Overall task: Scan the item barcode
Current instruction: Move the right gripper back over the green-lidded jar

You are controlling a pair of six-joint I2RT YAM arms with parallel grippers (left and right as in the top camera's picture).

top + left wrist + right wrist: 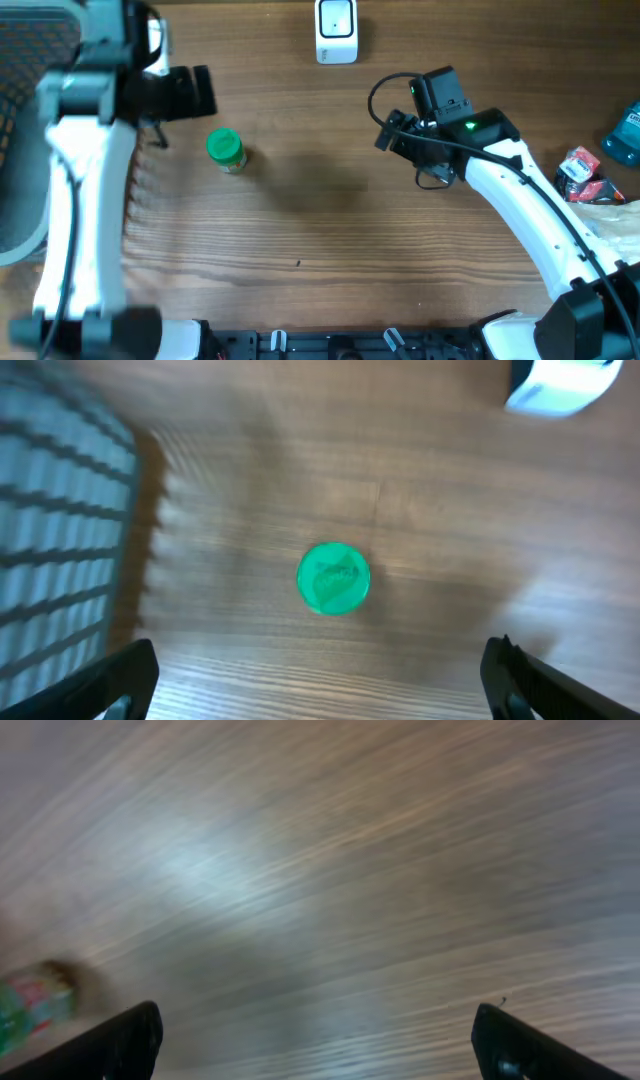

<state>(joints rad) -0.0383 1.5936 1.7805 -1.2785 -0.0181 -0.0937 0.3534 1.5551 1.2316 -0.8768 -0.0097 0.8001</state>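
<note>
The item, a small jar with a green lid point(224, 147), stands upright on the wooden table at left centre. From the left wrist view I look straight down on its lid point(334, 577). My left gripper point(188, 94) hovers just up and left of the jar, open point(320, 685), with only bare wood between the fingers. A white barcode scanner point(336, 30) sits at the table's far edge and shows in the left wrist view's top right corner point(560, 385). My right gripper point(396, 136) is open over bare wood point(320, 1045); the jar point(30, 1002) is a blur at its far left.
A blue bottle point(625, 134), a red packet point(581, 172) and a white bag point(612, 216) lie at the right edge. A mesh basket point(50, 510) stands beside the table's left edge.
</note>
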